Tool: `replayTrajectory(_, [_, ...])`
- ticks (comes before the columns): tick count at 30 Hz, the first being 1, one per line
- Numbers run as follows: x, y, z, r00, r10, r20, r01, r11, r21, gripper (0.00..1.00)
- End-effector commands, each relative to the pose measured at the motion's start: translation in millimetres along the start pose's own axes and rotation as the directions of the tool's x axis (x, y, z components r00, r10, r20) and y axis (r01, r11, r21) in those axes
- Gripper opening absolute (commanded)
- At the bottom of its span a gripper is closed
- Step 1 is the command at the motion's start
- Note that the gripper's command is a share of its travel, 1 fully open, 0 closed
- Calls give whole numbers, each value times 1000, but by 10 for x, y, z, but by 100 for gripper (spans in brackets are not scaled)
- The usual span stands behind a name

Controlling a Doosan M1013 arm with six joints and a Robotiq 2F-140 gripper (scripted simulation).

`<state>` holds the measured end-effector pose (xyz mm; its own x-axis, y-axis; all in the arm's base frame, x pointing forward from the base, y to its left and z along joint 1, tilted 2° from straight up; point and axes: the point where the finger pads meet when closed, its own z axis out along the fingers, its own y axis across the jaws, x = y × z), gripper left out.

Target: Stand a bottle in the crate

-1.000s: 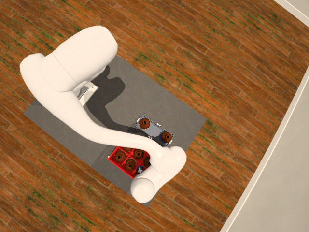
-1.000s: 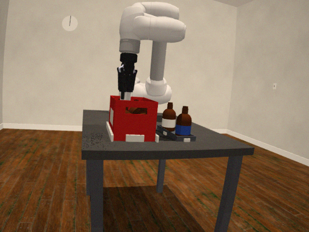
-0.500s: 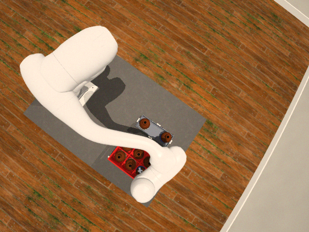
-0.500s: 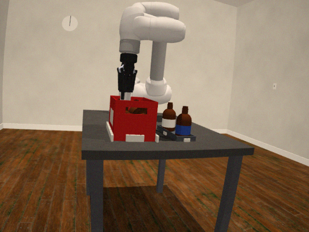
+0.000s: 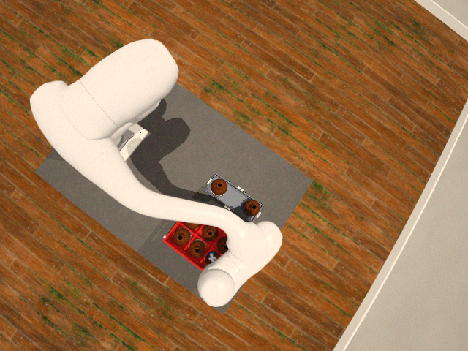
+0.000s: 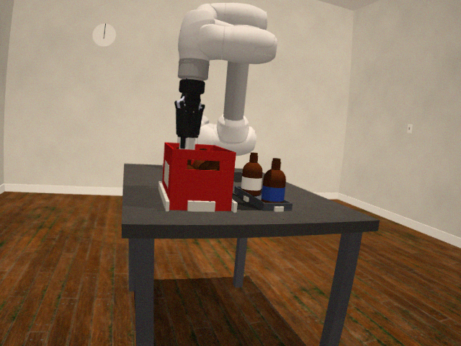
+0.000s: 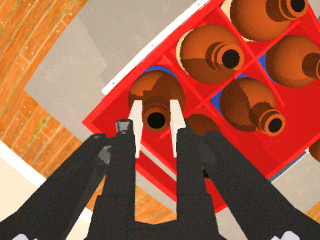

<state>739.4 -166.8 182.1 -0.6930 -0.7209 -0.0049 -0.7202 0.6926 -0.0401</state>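
Brown bottle, neck pinched between the two pale fingertip pads of the black gripper, sits low inside a corner cell of the red crate. In the wrist view its open mouth shows dead centre between the pads, and its shoulders are already below the crate's rim. Other brown bottles fill the neighbouring cells. From the side view, the gripper points straight down, its tips dipping past the crate's top edge.

Beside the crate, on a dark tray, two bottles stand upright: one with a white label, one with a blue label. Crate and tray both rest flat on the grey table.

Judging by this, the placing step is nearly done. Whether the bottle's base touches the cell floor cannot be seen. The next move calls for settling it fully, then opening the fingers and rising straight up, without knocking the neck.
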Motion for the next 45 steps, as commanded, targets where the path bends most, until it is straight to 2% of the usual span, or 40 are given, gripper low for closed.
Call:
replayTrajectory(1, [0,0,-2,1000,0,0,0,1000,0,0])
replayTrajectory(19, [0,0,-2,1000,0,0,0,1000,0,0])
replayTrajectory(20, [0,0,-2,1000,0,0,0,1000,0,38])
replayTrajectory(45, [0,0,-2,1000,0,0,0,1000,0,38])
